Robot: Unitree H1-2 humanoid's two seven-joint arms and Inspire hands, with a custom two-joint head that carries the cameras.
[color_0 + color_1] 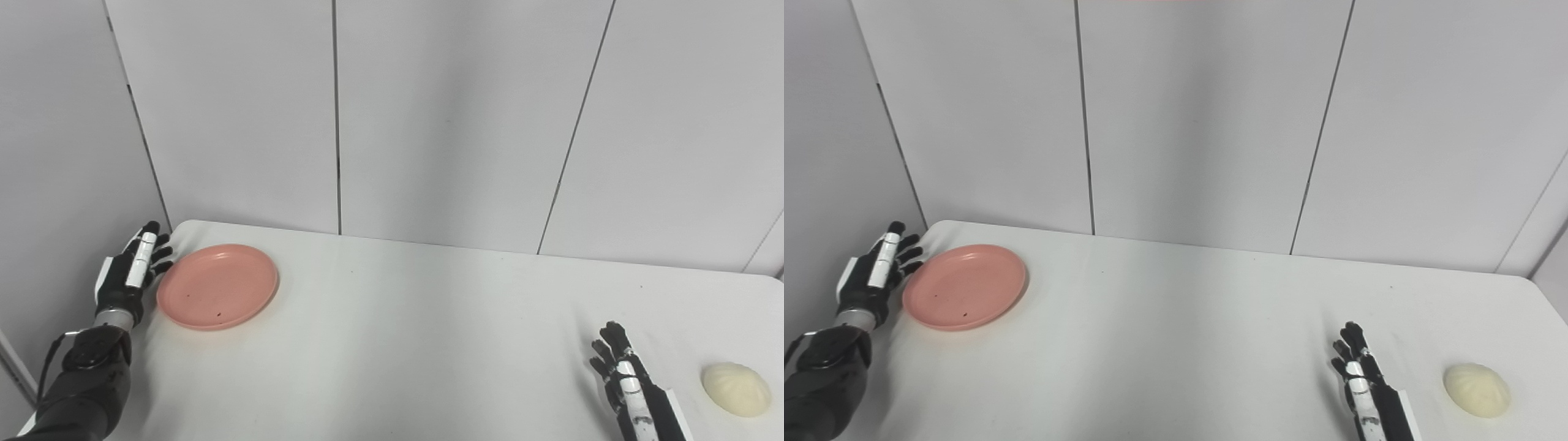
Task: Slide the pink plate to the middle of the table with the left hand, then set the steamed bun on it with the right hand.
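The pink plate (217,286) lies flat at the far left of the white table (416,343). My left hand (131,269) is open with fingers straight, right beside the plate's left rim, at or very near touching it. The pale steamed bun (736,389) sits near the table's right front. My right hand (625,376) is open, fingers pointing away, resting low at the table's front, a short way left of the bun and apart from it.
Grey wall panels (429,122) stand close behind the table's far edge and along its left side. The table's left edge runs just under my left forearm.
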